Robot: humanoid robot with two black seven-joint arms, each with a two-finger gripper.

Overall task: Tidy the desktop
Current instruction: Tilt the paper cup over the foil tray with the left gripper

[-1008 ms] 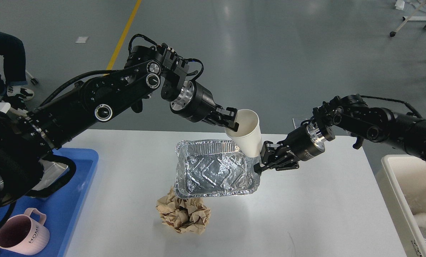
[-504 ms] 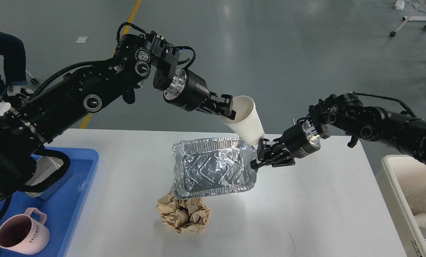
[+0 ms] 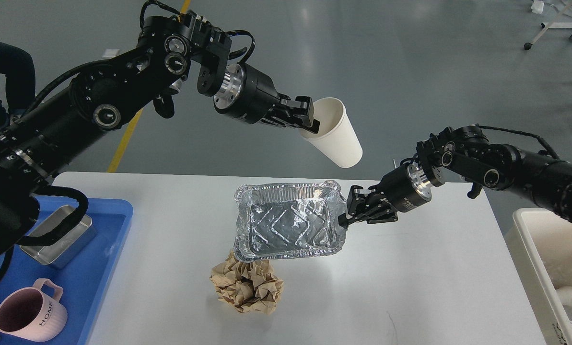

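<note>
Desktop [image 3: 410,278]: left hand [image 3: 309,125] grips tilted empty paper cup [image 3: 336,139]; right hand [image 3: 344,218] pinches empty foil tray [image 3: 288,223].

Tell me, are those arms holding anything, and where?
Left gripper pinches the paper cup at its rim. Right gripper clamps the foil tray by its right edge.

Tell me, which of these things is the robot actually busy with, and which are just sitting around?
Busy with: paper cup in the left gripper; foil tray in the right gripper; the desktop.

Sitting around: crumpled brown paper, pink mug, metal tin, blue tray, white bin.
</note>
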